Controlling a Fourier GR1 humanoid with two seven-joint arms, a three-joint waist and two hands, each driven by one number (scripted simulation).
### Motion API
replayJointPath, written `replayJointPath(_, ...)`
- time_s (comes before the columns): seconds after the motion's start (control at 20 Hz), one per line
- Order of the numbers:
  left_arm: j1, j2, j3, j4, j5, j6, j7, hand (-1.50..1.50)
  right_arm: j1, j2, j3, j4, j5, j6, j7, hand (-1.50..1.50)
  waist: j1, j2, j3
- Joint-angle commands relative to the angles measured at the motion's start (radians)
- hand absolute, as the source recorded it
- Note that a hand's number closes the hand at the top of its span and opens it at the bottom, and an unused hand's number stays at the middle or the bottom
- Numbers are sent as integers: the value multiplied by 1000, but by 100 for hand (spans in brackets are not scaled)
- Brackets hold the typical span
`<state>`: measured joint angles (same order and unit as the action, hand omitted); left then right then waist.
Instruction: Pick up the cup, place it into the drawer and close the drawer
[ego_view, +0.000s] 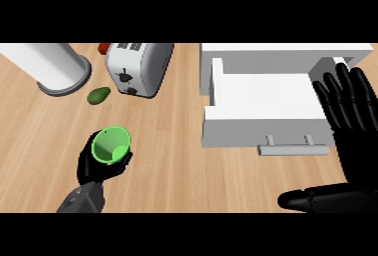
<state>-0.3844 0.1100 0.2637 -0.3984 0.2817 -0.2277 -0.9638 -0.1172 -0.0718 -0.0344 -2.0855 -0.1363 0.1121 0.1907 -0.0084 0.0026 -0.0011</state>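
Observation:
A bright green cup (111, 145) shows its open mouth at the lower left of the wooden counter, with my left hand (97, 167) curled round its lower part. The white drawer (262, 131) stands pulled open at the right, its grey handle (292, 148) facing me and its inside bare. My right hand (351, 107) is open, fingers straight and pointing away, over the drawer's right edge, with its thumb (310, 197) at the lower right.
A white toaster (136, 65) lies at the back centre-left, with a red object (104, 48) behind it. A white and grey cylinder (52, 65) stands at the far left. A green avocado (98, 95) rests in front of them.

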Motion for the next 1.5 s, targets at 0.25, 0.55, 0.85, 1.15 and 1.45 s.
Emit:
replayJointPath(0.25,9,-1,-25,5,-40,-5,-136,150,-31,-21,-30,-38,-38,-5,58,-150,2,-1,0)
replayJointPath(0.55,57,34,-42,-87,-44,-39,-146,150,41,-33,-58,36,-40,57,-73,-150,6,-2,1)
replayJointPath(0.85,24,-6,-70,-259,-20,-13,-58,150,-21,-58,-82,-24,-71,19,66,-150,13,-6,1)
replayJointPath(1.15,76,-35,-187,-579,-28,6,174,150,2,-19,-32,-3,-18,1,32,-150,28,-11,3)
replayJointPath(1.45,61,-71,-241,-843,8,76,400,150,0,-21,-25,-25,-12,-2,47,-150,14,-7,2)
